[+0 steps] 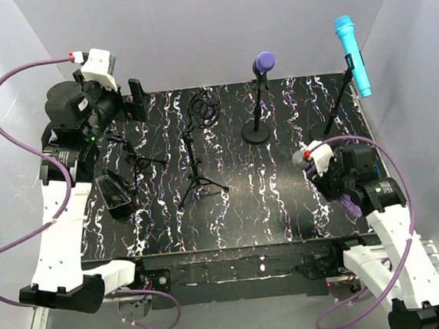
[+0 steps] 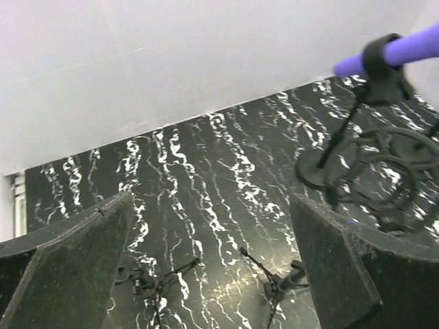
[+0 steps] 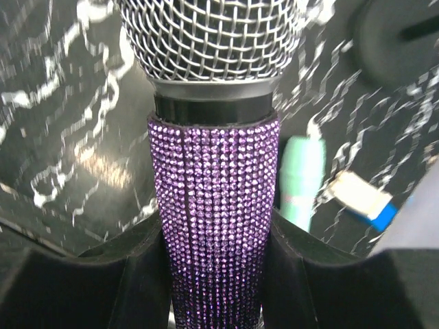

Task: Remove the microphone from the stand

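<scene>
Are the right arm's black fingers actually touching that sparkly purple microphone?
Touching. The right wrist view shows the right fingers pressed against both sides of the purple rhinestone microphone, with no gap visible.

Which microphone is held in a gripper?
The glittery purple microphone with the silver mesh head, clamped in the right gripper. The plain purple microphone and the blue microphone sit on stands.

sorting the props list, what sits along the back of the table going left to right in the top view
black tripod stand → black wire-ring mount → purple microphone → blue microphone
</scene>
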You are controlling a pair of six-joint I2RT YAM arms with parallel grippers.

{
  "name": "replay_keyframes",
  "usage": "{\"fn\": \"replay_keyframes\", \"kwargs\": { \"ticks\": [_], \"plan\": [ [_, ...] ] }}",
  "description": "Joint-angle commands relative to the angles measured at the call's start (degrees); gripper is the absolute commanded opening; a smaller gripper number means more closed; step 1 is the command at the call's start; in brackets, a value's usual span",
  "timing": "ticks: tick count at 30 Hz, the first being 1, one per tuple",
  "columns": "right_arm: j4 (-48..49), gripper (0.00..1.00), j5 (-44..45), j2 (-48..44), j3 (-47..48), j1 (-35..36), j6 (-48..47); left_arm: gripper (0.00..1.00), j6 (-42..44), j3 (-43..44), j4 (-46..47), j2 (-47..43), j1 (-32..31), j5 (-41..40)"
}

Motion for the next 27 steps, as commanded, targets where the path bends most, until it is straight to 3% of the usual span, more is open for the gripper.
{"fn": "replay_keyframes", "kwargs": {
  "ticks": [1, 5, 12, 16, 22, 27],
  "plan": [
    [-1.2, 0.01, -2.8, -1.9, -5.4, -3.2, -10.0, 0.98, -0.5, -0.2, 2.8, 1.5, 1.2, -5.4],
    [2.5, 0.01, 0.3, 3.3, -9.9, -3.6, -9.1, 0.98, 0.7, -1.5, 3.6, 0.3, 1.5, 1.0],
    [7.1, 0.01, -0.2, 15.6, -12.6, -4.7, -8.0, 0.98, 1.1, -1.2, 3.2, -0.9, 1.6, -0.3],
    [7.6, 0.16, 0.0, 18.7, -14.2, -5.3, -9.0, 0.98, 1.1, -1.5, 2.9, -1.6, 1.6, -0.2],
    [7.5, 0.54, 0.5, 21.5, -15.5, -5.3, -9.5, 0.98, 1.6, -2.8, 3.2, -2.4, 1.6, 0.1],
    [8.2, 0.56, 0.6, 21.9, -15.3, -5.2, -9.8, 0.98, 0.8, -2.9, 4.1, -2.4, 1.6, 0.7]
  ]
}}
